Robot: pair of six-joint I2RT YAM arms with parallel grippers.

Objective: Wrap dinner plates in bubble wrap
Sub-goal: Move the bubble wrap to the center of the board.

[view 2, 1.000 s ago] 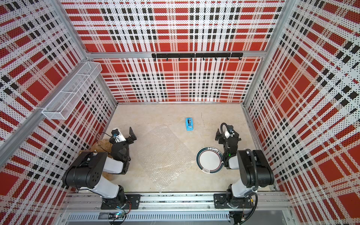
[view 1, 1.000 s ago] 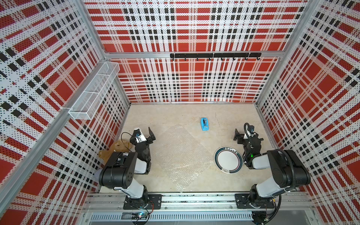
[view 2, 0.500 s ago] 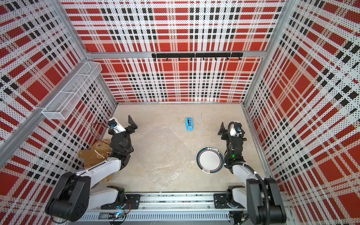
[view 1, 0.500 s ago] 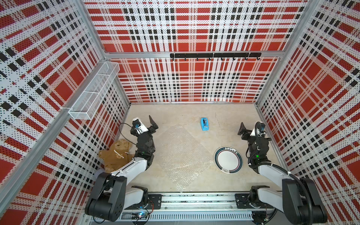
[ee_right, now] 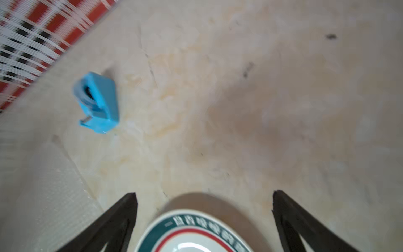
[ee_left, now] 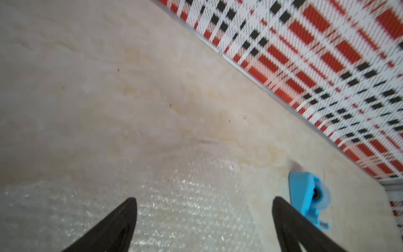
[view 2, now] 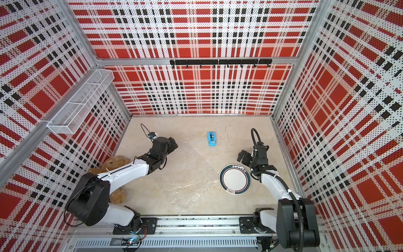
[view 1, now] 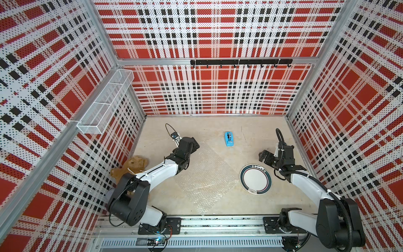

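Bright, even light; both top views sharp but edge-warped, wrist views blurred

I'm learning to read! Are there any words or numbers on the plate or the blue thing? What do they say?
The plate has white characters on its dark rim band: too blurred to read.
Small marks on the opposite side of its rim, in both top views: too small to read.
The blue tape dispenser: no writing shows.
So nothing here can be quoted.

A blue tape dispenser [view 1: 229,139] is seen upright on the beige counter [view 1: 196,128]. A brown teddy bear [view 1: 133,165] is laid below a wall-mounted white wire basket [view 1: 104,104]. A black hook rail [view 1: 241,62] is fixed to the plaid back wall [view 1: 218,98].
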